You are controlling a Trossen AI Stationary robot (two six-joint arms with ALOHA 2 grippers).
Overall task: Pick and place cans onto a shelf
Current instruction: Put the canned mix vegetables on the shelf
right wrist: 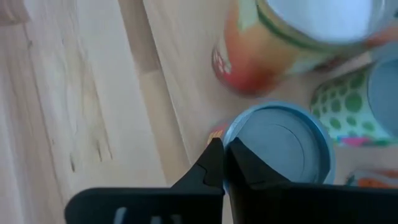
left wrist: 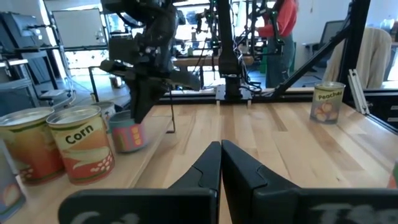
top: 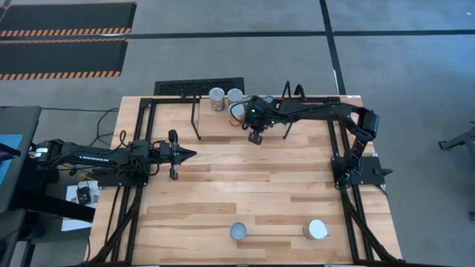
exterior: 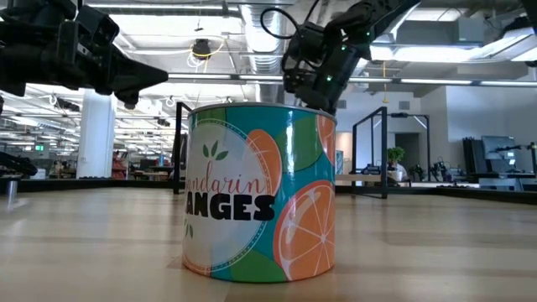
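At least three cans stand at the table's far middle, between the shelf's black wire frames. In the left wrist view they include a Corn can and an orange one. My right gripper is shut and points down beside another can there, which has a blue rim and a silvery top. My left gripper is shut and empty above the table's left middle. Two more cans stand near the front edge. One of them, a mandarin-oranges can, fills the low view. My right gripper's shut fingertips come from above and stand at the edge of the blue-rimmed can's top. I cannot tell whether they touch it.
A green-dotted can and a red-orange can stand close around the blue-rimmed one. A Peaches can stands toward the table's right side. Black frame rails run along both table sides. A person stands beyond the table.
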